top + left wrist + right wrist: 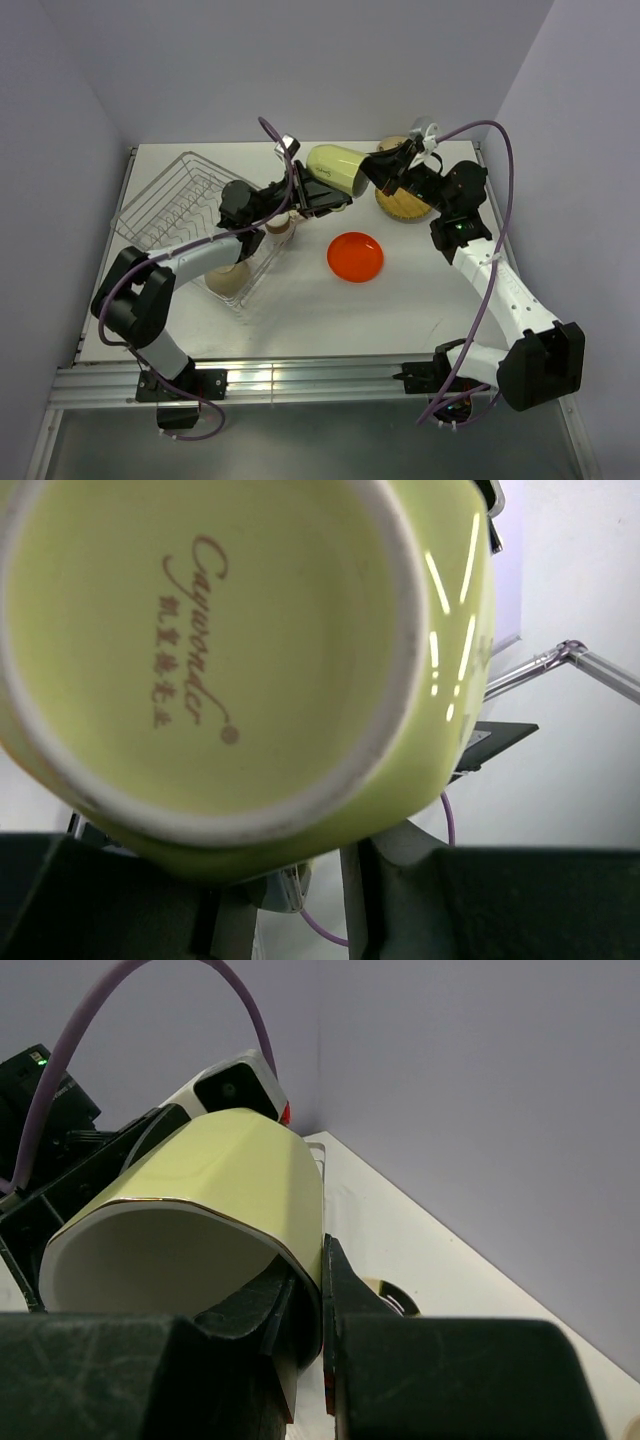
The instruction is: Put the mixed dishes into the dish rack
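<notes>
The pale yellow mug (335, 168) hangs on its side above the table (300, 320), in the upper middle of the overhead view, between my two grippers. It is glossy and glazed, with flat-panelled sides. Close to my left wrist its round base fills the frame, with a pale matte foot ring and a brown script mark printed inside it. From my right wrist I see its open mouth, cream inside, with a thin dark line running round the rim.

My right gripper (372, 170) is pinched narrow on the mug's wall at the rim, one finger inside and one outside, so the thin wall is clamped between them. My left gripper (330, 195) sits at the mug's base end. Its dark fingers (520, 900) show low in the left wrist view with the mug's rounded bottom between and above them, partly apart. I cannot tell whether they grip it or only stand beside it.

The dish rack (165, 200), a silver wire basket with upright prongs, lies in the left part of the overhead view, well apart from the mug. The orange round plate (355, 256), flat and shiny, lies on the table below the mug. The tan woven-look plate (405, 208) lies under my right wrist, partly hidden.
</notes>
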{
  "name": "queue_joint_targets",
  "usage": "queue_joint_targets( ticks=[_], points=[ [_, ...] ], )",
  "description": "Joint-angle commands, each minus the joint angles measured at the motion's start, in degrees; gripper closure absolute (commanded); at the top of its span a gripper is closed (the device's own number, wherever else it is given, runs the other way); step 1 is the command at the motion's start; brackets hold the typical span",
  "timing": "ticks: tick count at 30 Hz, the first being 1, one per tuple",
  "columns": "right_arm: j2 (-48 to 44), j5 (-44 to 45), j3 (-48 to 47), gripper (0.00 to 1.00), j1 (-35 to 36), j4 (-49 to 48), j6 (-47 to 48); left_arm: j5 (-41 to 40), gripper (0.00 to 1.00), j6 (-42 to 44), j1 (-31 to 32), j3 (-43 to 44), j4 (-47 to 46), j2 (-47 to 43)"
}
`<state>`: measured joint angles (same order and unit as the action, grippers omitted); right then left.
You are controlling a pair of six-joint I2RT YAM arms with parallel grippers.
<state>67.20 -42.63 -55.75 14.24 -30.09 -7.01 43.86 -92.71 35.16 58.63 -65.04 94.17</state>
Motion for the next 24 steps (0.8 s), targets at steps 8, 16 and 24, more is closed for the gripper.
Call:
queue_joint_targets(
  ticks=[8,16,24],
  points=[
    [-1.37,-0.7,-1.82,1.0,0.17,-5.51,-0.47,0.26,0.47,5.78,-1.94,2.8,3.42,-6.28],
    [-1.02,-0.44,-1.38,1.0,0.26,-6.74,-1.25,0.53,0.68,4.99,-2.02,3.33,3.34,-6.11],
    [-1.28,-0.26,0.28,0.88,0.26,-7.09,-1.52,0.62,1.0,5.43,-2.72,3.16,2.19,-6.63]
  ],
)
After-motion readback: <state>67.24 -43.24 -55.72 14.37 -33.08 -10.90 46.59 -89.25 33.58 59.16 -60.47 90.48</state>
